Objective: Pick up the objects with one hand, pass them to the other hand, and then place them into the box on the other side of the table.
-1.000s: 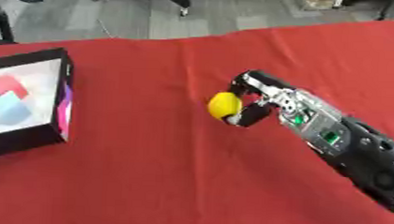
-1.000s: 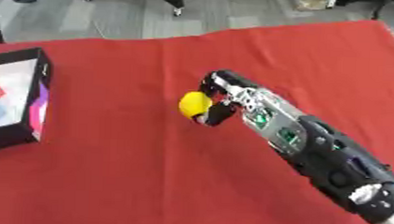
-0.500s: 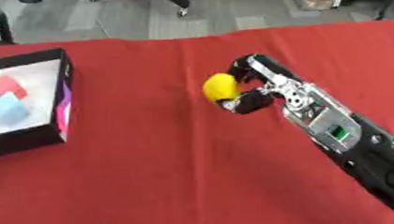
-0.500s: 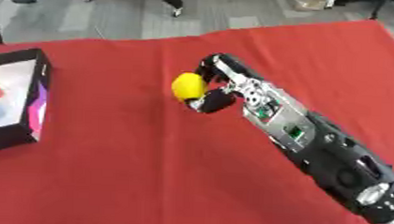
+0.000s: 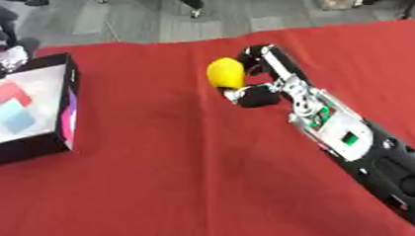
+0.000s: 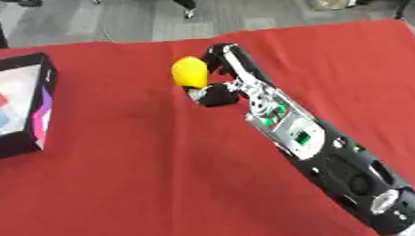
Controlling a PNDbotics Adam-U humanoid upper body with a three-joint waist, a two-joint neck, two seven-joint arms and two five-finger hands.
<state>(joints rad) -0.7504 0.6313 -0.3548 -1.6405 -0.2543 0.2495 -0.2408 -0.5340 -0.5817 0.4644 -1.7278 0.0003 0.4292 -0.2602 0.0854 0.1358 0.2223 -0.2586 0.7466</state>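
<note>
A red tablecloth (image 5: 156,187) (grey floor (image 5: 145,16) beyond) covers the table.

A table covered in red cloth (image 5: 183,178) fills most of the view. Directly on it, at the left edge, sits a black box (image 5: 30,109), open at the top, with a white inside showing red and pale blue shapes

Desk covering: a red cloth (image 5: 156,187) spreads across the whole desk, its far edge running askew, higher toward the right.
Floor: grey (image 5: 145,19), showing beyond the desk's far edge.
Furniture: dark chair legs with a castor (image 5: 194,2) stand on the floor at the top.
Light: even, with soft shadows.
</note>
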